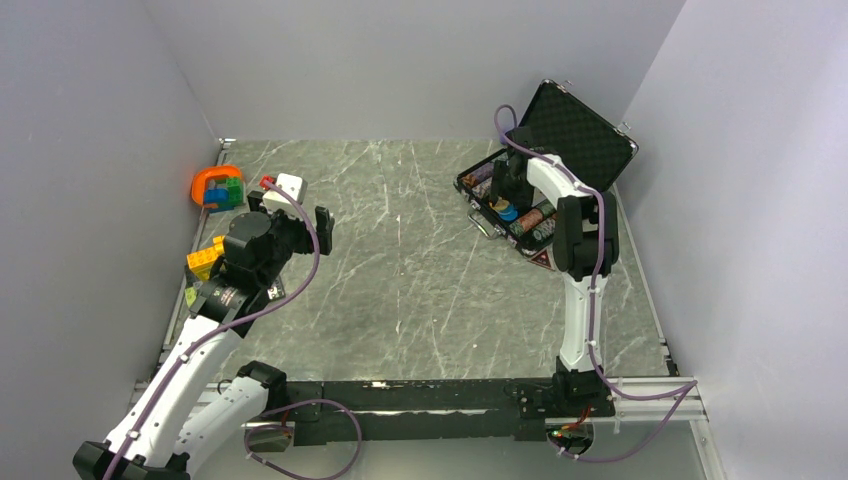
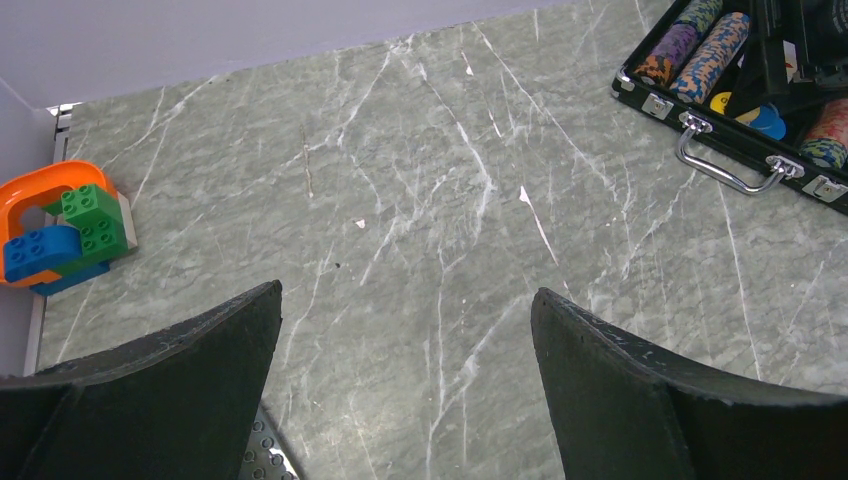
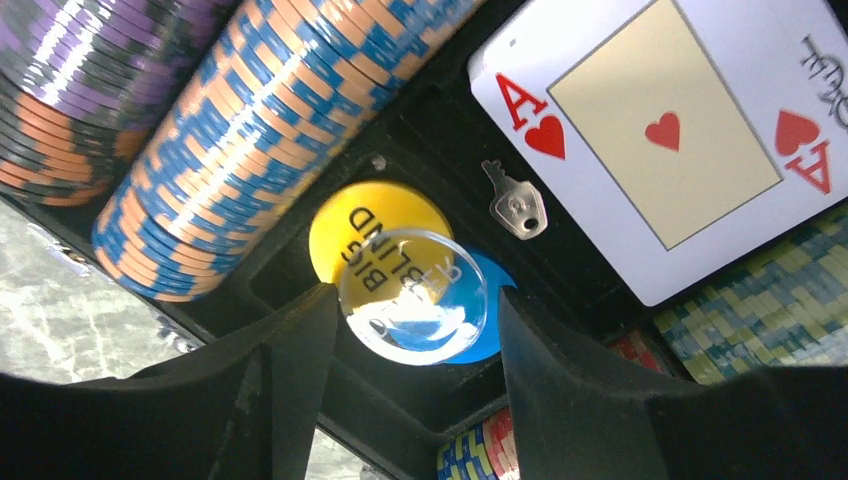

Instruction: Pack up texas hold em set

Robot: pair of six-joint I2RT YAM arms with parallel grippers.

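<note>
The black case of the texas hold em set lies open at the back right, its lid propped up. Its handle faces the table middle. My right gripper reaches down into the tray, open. A clear round disc sits between its fingers, touching the left one, with a thin gap at the right one. This disc lies over a yellow disc and a blue disc. Chip stacks, a small key and an ace-of-hearts card fill the tray around them. My left gripper hangs open over bare table.
An orange ring with coloured toy blocks sits at the back left by the wall. A white block and a yellow block lie near the left arm. Walls close in the table on three sides.
</note>
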